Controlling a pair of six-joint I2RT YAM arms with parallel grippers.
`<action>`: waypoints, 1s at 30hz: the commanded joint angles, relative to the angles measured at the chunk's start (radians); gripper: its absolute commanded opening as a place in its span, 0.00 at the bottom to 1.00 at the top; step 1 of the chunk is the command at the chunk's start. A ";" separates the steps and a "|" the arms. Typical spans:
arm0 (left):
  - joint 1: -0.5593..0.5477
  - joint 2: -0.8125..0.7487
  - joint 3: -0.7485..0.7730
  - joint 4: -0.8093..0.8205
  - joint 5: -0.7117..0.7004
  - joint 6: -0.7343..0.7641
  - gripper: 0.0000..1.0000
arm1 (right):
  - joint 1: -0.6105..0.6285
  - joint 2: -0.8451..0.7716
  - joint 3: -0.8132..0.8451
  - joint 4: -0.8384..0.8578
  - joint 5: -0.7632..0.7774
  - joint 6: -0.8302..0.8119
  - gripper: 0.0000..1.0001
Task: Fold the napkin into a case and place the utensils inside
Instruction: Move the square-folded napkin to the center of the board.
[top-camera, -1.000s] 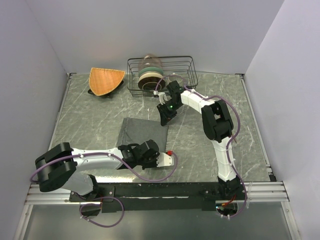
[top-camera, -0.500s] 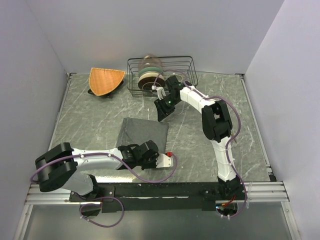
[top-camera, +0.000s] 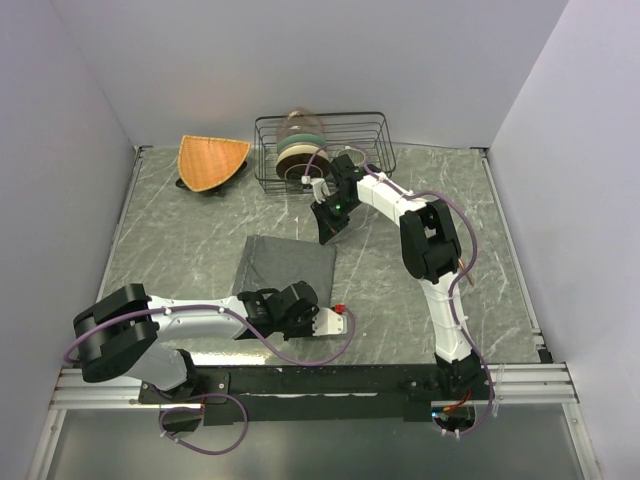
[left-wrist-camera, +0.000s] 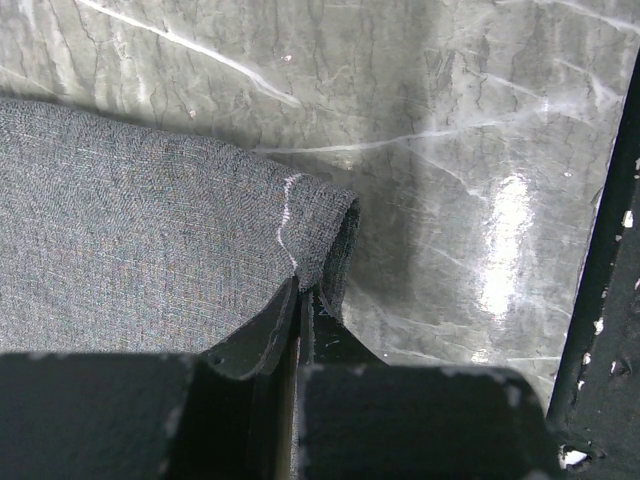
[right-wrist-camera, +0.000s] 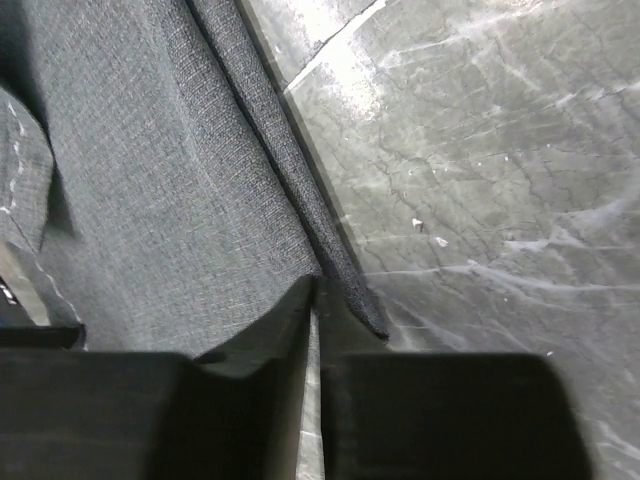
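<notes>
The dark grey napkin (top-camera: 280, 265) lies mostly flat in the middle of the table. My left gripper (top-camera: 296, 296) is shut on its near right corner, which curls up over the fingertips in the left wrist view (left-wrist-camera: 300, 285); the cloth (left-wrist-camera: 130, 230) spreads to the left there. My right gripper (top-camera: 327, 232) is shut on the far right corner, pinching the hemmed edge in the right wrist view (right-wrist-camera: 315, 285), with the cloth (right-wrist-camera: 130, 170) raised a little off the table. Copper utensils can be partly made out at the right of the table, beside my right arm.
A black wire rack (top-camera: 370, 125) with stacked plates (top-camera: 298, 155) stands at the back, just behind my right gripper. An orange woven fan-shaped mat (top-camera: 210, 160) lies at the back left. The black front rail (left-wrist-camera: 610, 300) runs close to my left gripper.
My right gripper has shifted slightly toward the back left with the napkin's far right corner in it. The left gripper has barely moved.
</notes>
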 joint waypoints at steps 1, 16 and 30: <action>-0.007 0.002 0.020 0.009 0.003 0.001 0.07 | 0.003 -0.039 0.039 -0.013 -0.014 -0.022 0.00; -0.030 0.021 0.082 -0.030 0.008 -0.022 0.08 | -0.044 -0.110 -0.073 -0.008 0.054 -0.093 0.00; -0.024 0.039 0.078 -0.040 0.002 -0.078 0.26 | -0.041 -0.053 -0.052 0.021 0.074 -0.070 0.00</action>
